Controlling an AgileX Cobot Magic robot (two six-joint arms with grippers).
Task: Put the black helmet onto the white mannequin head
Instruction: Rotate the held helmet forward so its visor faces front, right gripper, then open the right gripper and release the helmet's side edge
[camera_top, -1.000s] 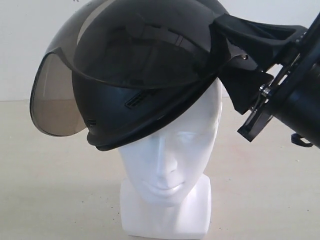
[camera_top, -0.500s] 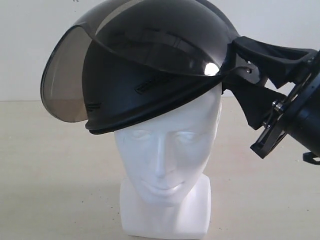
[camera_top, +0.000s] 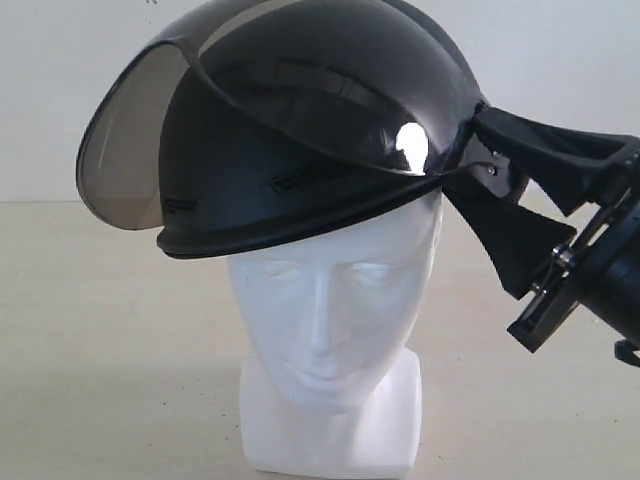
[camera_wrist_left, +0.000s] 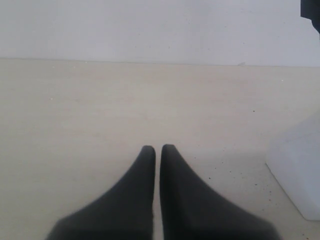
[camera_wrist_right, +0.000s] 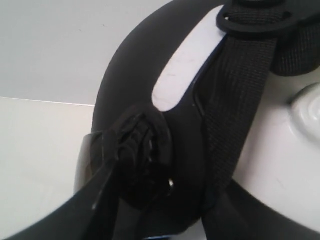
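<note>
The black helmet (camera_top: 300, 130) with its smoky visor (camera_top: 125, 165) raised sits tilted on top of the white mannequin head (camera_top: 325, 310), its front rim just above the brow. My right gripper (camera_top: 478, 180) is shut on the helmet's rim at the right side, by the visor pivot. In the right wrist view the helmet (camera_wrist_right: 165, 150) fills the frame, with a woven strap (camera_wrist_right: 240, 95) and the white head (camera_wrist_right: 280, 150) behind it. My left gripper (camera_wrist_left: 157, 149) is shut on nothing, low over the table, with the head's square neck base (camera_wrist_left: 297, 170) to one side.
The head stands on a pale beige table (camera_top: 100, 350) in front of a white wall (camera_top: 560, 60). My right arm's black wrist (camera_top: 600, 270) hangs over the table at the right edge of the exterior view.
The helmet has swung down and back onto the head, its front rim levelling and rising off the brow. The right gripper has moved down and to the right with it.
</note>
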